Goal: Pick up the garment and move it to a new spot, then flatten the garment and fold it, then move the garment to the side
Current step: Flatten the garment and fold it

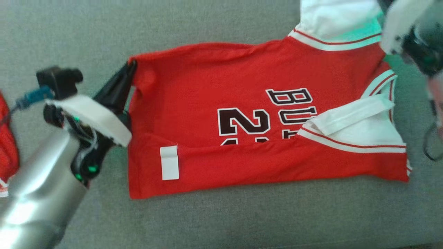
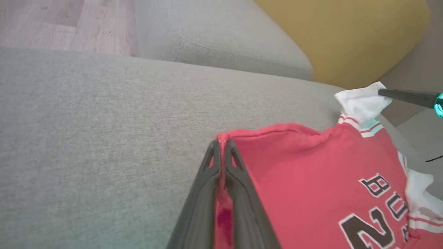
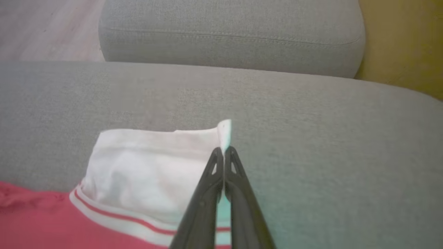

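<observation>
The garment (image 1: 207, 103), a red jersey with white sleeves, lies spread across the grey sofa seat (image 1: 69, 34), mostly flat, its printed front facing up. Its near long edge is already turned up over the body: the black number is cut off along that fold line, and a white label (image 1: 169, 162) shows on the turned-up strip. From this I judge that the move to a new spot and the flattening are done and that the folding is partly done, with one lengthwise fold in place. The left hand (image 2: 221, 143) is clamped on the far corner of the hem, fingers pressed together with red cloth pinched between them. The right hand (image 3: 224, 149) is likewise closed on the outer corner of the far white sleeve (image 3: 148, 162), a small tab of white cloth sticking out past its tips. With both hands gripping the far edge at opposite ends, the step in hand looks like bringing that far edge over toward the near one for a second lengthwise fold. What appears to be left is that fold, probably a crosswise fold to shorten the bundle, and then shifting the folded garment to the side. Another red piece of cloth (image 1: 7, 145) lies at the left edge of the head view, well apart from the jersey.
</observation>
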Controlling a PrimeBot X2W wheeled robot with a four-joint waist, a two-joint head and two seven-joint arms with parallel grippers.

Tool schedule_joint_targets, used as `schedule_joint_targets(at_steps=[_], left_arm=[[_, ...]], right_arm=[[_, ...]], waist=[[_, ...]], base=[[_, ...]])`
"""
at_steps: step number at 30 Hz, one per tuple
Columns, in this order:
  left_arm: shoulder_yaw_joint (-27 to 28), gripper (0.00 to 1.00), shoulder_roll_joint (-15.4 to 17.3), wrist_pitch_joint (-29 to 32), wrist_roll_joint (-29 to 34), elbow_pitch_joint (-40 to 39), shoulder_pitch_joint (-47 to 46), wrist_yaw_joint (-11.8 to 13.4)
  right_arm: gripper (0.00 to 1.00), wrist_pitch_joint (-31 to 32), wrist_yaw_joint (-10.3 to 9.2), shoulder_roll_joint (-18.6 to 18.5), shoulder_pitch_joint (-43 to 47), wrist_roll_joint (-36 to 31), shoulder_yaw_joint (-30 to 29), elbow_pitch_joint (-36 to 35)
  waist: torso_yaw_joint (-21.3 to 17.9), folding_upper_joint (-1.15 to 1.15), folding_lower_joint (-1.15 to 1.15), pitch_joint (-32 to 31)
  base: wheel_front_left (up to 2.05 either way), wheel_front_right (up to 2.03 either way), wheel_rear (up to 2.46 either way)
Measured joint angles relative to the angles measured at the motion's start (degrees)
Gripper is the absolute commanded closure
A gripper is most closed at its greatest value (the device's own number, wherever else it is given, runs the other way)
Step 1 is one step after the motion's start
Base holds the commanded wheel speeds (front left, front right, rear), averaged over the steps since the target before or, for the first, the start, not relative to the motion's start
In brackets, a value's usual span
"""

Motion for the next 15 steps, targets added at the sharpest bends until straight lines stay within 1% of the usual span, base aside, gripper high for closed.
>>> schedule_joint_targets(at_steps=[3,5,8,11,15], left_arm=[[-0.5,1.0,0.1,-3.6,-0.1,-1.3,3.1,-0.1],[0.2,1.0,0.1,-6.5,-1.5,-1.8,5.8,-0.1],[0.8,1.0,0.6,-9.4,-2.9,-2.4,10.4,-0.1],[0.3,1.0,1.3,-10.5,-2.7,-2.1,13.9,-0.1],[-1.1,1.0,1.4,-11.7,-0.9,-1.5,15.8,0.1]], right_arm=[[1.0,3.2,0.0,-4.5,4.6,1.9,1.2,-5.7],[1.0,5.5,0.0,-6.6,8.1,3.3,1.4,-9.8],[1.0,9.7,0.0,-7.9,13.8,5.1,0.9,-15.6],[1.0,14.8,0.0,-9.1,19.8,6.2,0.1,-21.2],[1.0,21.9,0.0,-9.8,28.1,6.6,-3.4,-28.9]], waist=[[-0.1,0.0,0.0,-2.1],[-0.2,0.0,0.0,-3.6],[-0.5,0.0,-0.01,-5.5],[-0.6,0.0,-0.01,-7.4],[-0.8,0.0,-0.01,-9.6]], base=[[0.0,0.0,0.0],[0.0,0.0,0.0],[0.0,0.0,0.0],[0.0,0.0,0.0],[0.0,0.0,0.0]])
